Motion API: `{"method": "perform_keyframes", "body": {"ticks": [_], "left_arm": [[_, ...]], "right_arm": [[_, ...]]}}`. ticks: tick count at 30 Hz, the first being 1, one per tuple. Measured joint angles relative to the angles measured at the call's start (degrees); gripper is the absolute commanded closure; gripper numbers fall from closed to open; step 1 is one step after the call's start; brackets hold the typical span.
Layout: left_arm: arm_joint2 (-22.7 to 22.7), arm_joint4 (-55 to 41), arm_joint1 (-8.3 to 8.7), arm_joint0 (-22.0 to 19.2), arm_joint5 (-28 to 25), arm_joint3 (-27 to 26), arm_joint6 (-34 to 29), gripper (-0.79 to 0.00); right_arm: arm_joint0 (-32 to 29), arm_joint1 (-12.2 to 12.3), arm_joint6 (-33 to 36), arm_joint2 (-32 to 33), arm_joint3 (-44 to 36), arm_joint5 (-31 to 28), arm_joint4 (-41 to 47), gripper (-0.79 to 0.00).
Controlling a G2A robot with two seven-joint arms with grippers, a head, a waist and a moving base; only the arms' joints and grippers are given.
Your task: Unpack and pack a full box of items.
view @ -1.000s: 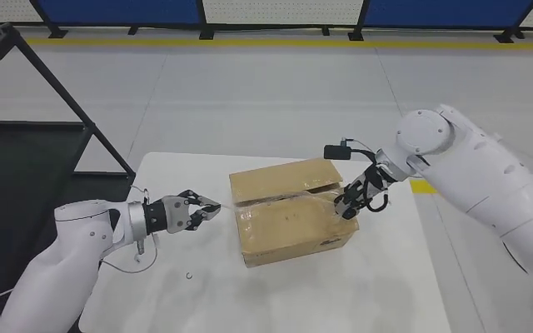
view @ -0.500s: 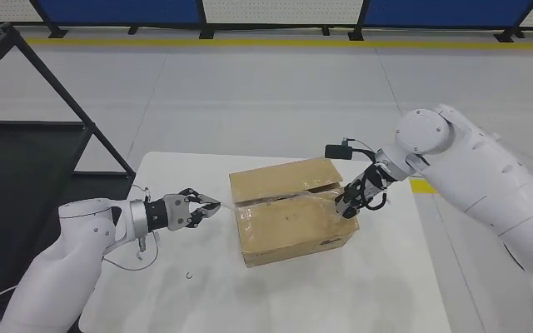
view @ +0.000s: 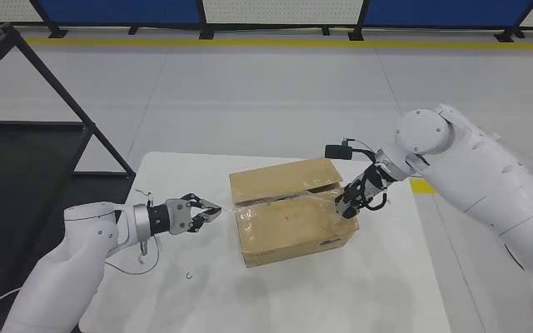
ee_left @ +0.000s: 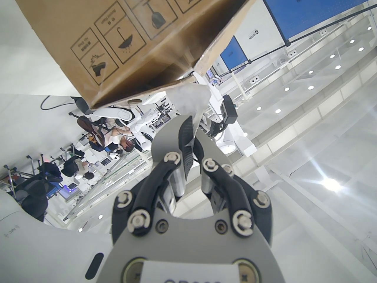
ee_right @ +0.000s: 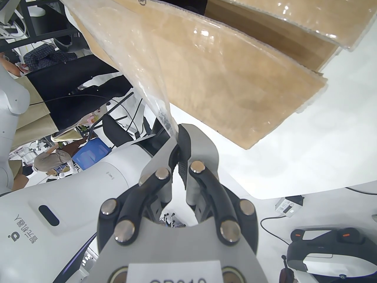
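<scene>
A brown cardboard box (view: pixel 287 212) lies in the middle of the white table (view: pixel 333 291), its two top flaps parted by a narrow slit. A strip of clear tape (view: pixel 275 198) runs along that slit. My left gripper (view: pixel 210 213) sits at the box's left side, shut on the crumpled tape end (ee_left: pixel 190 100). My right gripper (view: pixel 347 205) is at the box's right end, shut on the other end of the tape (ee_right: pixel 141 69), which peels off the flap (ee_right: pixel 223 86) as a wide clear band.
A small ring-like bit (view: pixel 190 274) lies on the table in front of the left arm. A black frame (view: pixel 75 116) stands off the table's left side. The table edge runs close behind the box.
The left gripper has barely moved, keeping hold of the tape. The right arm and the box have stayed put.
</scene>
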Motion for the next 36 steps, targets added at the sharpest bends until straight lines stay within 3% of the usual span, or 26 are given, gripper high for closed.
{"method": "perform_keyframes", "body": {"ticks": [6,7,8,21,36], "left_arm": [[0.00,0.00,0.00,0.00,-0.01,0.00,0.00,0.000],[0.00,0.00,0.00,0.00,-0.01,0.00,0.00,-0.280],[0.00,0.00,0.00,0.00,-0.01,0.00,0.00,-0.779],[-0.12,-0.04,-0.03,0.60,-0.86,-0.40,0.28,-0.785],[-4.41,0.72,0.61,4.03,-2.46,-3.37,0.31,-0.785]], "right_arm": [[0.00,0.00,0.00,0.00,0.00,0.00,0.00,0.000],[0.00,0.00,0.00,0.00,0.00,0.00,0.00,0.000],[0.00,0.00,0.00,0.00,0.00,0.00,0.00,0.000],[-2.18,0.38,-0.48,2.09,-1.33,1.82,-0.71,0.000],[-1.82,0.77,0.00,2.64,-1.67,5.74,1.08,0.000]]}}
